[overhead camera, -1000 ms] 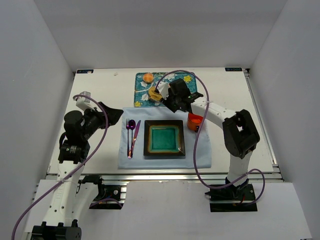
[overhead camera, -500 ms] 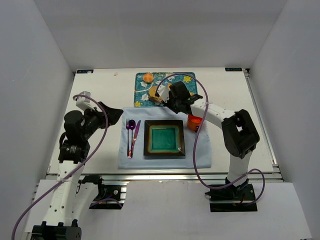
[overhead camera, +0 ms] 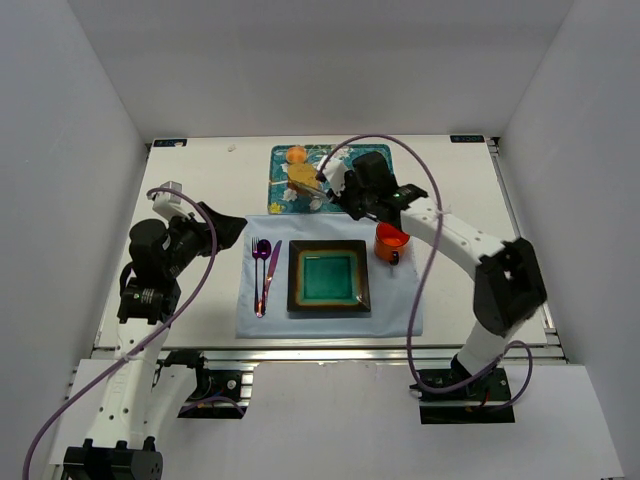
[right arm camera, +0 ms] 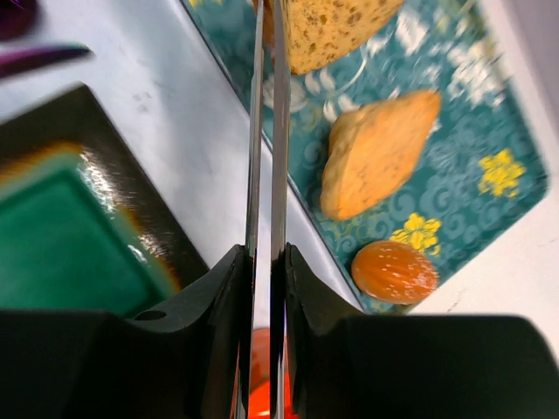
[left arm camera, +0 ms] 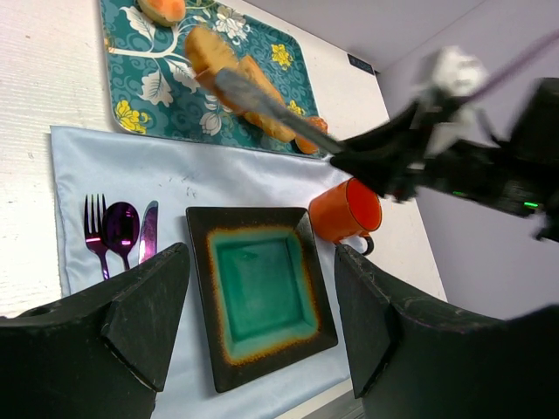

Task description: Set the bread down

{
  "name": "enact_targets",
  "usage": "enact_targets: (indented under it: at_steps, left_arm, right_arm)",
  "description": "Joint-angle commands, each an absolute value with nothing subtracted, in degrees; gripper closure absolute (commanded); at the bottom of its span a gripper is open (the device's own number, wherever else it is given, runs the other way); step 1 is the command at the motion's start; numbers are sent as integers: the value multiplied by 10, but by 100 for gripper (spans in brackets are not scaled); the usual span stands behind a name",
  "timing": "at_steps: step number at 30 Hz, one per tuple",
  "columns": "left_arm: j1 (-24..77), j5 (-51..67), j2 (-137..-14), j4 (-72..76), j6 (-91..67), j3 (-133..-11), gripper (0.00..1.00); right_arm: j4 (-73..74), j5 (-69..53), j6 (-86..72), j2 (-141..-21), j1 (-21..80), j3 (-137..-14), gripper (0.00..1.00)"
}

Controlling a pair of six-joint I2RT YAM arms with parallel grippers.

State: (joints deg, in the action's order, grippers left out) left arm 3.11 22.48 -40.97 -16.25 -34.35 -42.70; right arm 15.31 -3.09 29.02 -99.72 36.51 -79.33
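Top external, right jaws clamped on metal tongs holding one bread slice (overhead camera: 300,178), left jaws apart, one plate (overhead camera: 328,276), one mug (overhead camera: 390,241)

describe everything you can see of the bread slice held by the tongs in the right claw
The bread is a flat golden-brown slice with a porous, speckled crumb and a darker crust edge. The right claw is shut on metal tongs, their thin arms pinching the slice. It sits tilted over the left part of the teal floral tray, close to an orange bun. It is clear of the tray surface.
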Motion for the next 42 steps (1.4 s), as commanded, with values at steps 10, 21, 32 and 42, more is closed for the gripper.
enact_targets:
  at_steps: [10, 21, 32, 42]
  left_arm:
    - [31, 224, -412, -147, -339, -432, 24]
    - [31, 235, -414, -132, -347, -424, 24]
    - [31, 229, -399, -142, -347, -420, 24]
    - [31, 229, -405, -140, -344, -424, 24]
  right_arm:
    - [227, -138, 281, -686, 375, -559, 89]
    - [270, -118, 300, -583, 392, -436, 83]
    - [312, -148, 322, -569, 393, -430, 44]
    - [270, -161, 290, -505, 393, -478, 50]
